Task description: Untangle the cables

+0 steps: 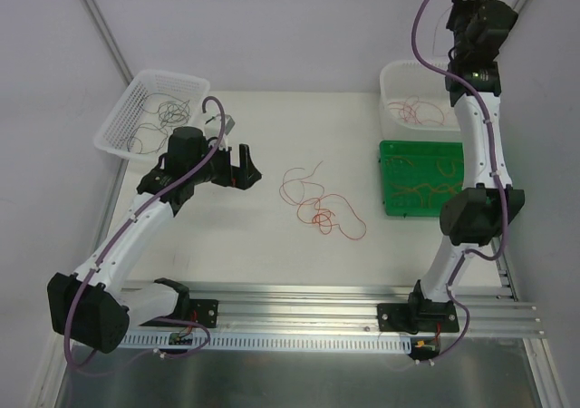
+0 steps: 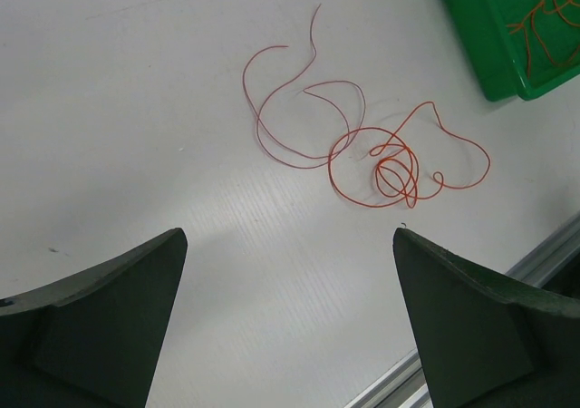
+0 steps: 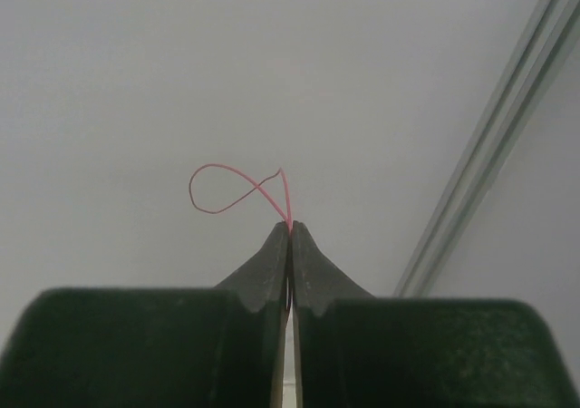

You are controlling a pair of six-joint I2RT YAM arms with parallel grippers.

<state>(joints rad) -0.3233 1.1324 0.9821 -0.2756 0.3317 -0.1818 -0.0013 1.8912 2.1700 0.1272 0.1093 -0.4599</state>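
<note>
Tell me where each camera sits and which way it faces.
Top: above and behind the robot, looking down on the table; left arm and right arm show.
Left wrist: low over the table, facing the red cable tangle; open left gripper frames it.
Right wrist: raised, facing a plain white surface; right gripper shut on a pink cable loop.
Shared: top and left wrist both show the tangle and green tray.

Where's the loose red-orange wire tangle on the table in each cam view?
Top external: wire tangle mid-table, between the arms, left of the green tray.
Left wrist: upper centre, beyond the open left gripper; green tray top right.
Right wrist: not in it; only a pink wire loop pinched in the shut right gripper.
Shared landmark: the green tray, top and left-wrist views only.
</note>
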